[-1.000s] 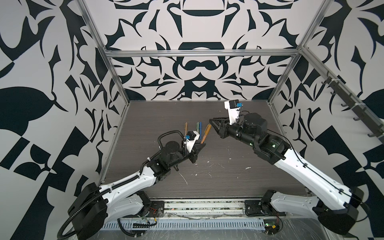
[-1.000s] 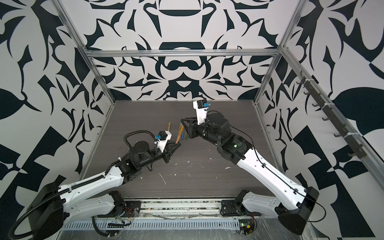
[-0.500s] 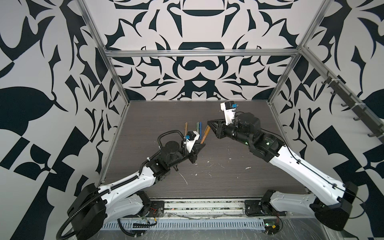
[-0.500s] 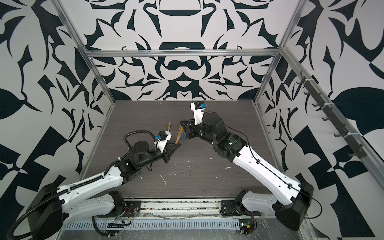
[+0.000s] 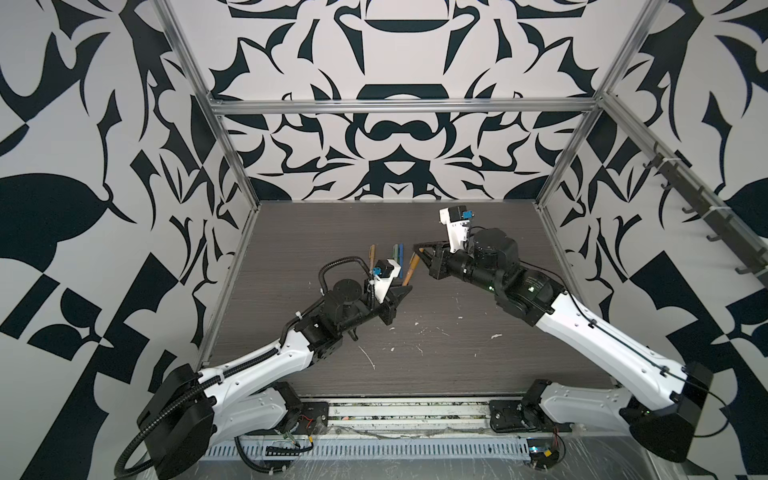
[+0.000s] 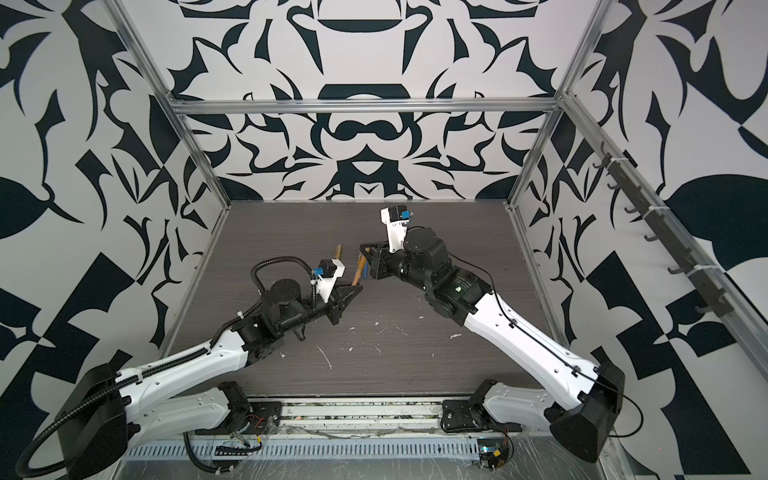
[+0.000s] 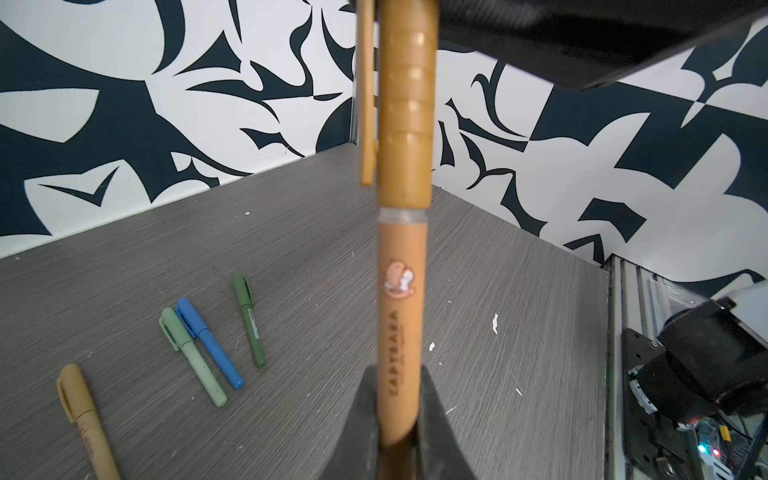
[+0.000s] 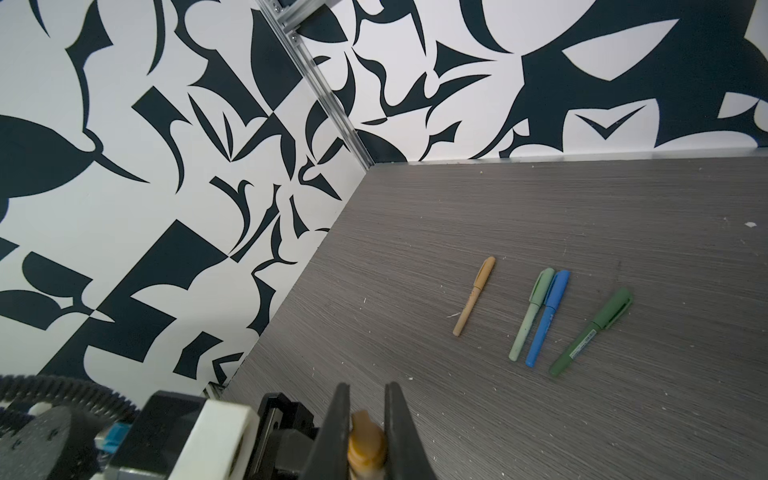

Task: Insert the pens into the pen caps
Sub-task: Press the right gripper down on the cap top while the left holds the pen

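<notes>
Mid-frame in both top views, the left jaws grip the lower barrel of the orange-brown plastic pen (image 7: 401,332), holding it clear of the grey wood-grain bench (image 7: 519,270). Its tip sits inside the ribbed orange-brown cap with a clip (image 7: 405,124). A thin clear band shows between cap rim and barrel. The right jaws are closed on the cap's far end. Just left of the held pen, four capped pens lie on the bench: the tan pen (image 8: 473,297) alone, the pale green pen (image 8: 532,313) right against the blue pen (image 8: 547,318), and the dark green pen (image 8: 592,332) beside them
</notes>
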